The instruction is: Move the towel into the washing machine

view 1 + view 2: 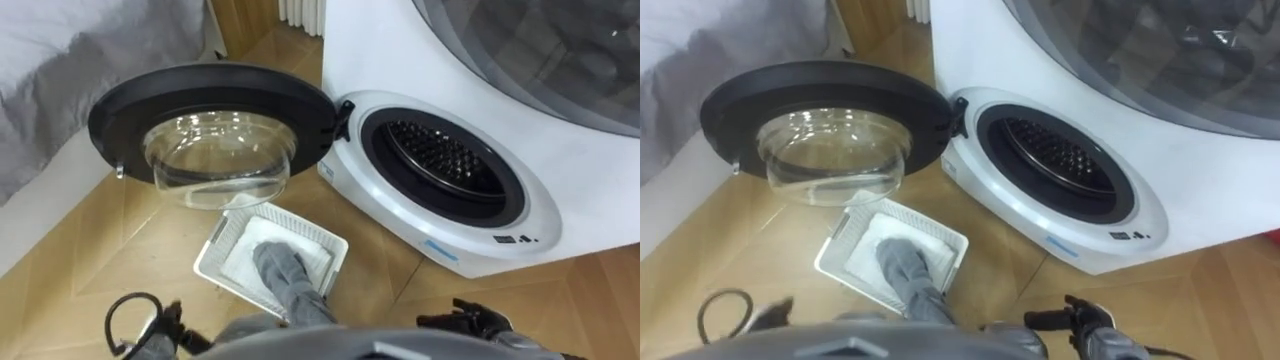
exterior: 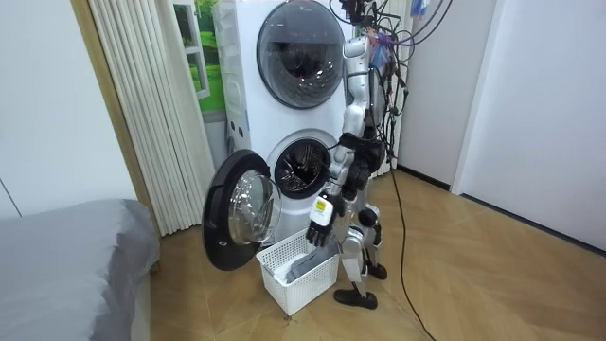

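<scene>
The crumpled grey towel (image 1: 285, 275) lies in a white perforated plastic basket (image 1: 213, 247) on the wooden floor (image 1: 110, 240), below the white washing machine's (image 1: 570, 180) open round black-rimmed glass door (image 1: 210, 95). The left hand (image 2: 322, 216) hangs slack and empty beside the basket. The right hand (image 1: 475, 318) seems spread.

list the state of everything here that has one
lower door, swung wide open
drum, no laundry visible inside
upper door, shut
basket, upright
towel, in basket, draped over its near rim
left hand, beside basket, off towel
right hand, low, off towel
</scene>
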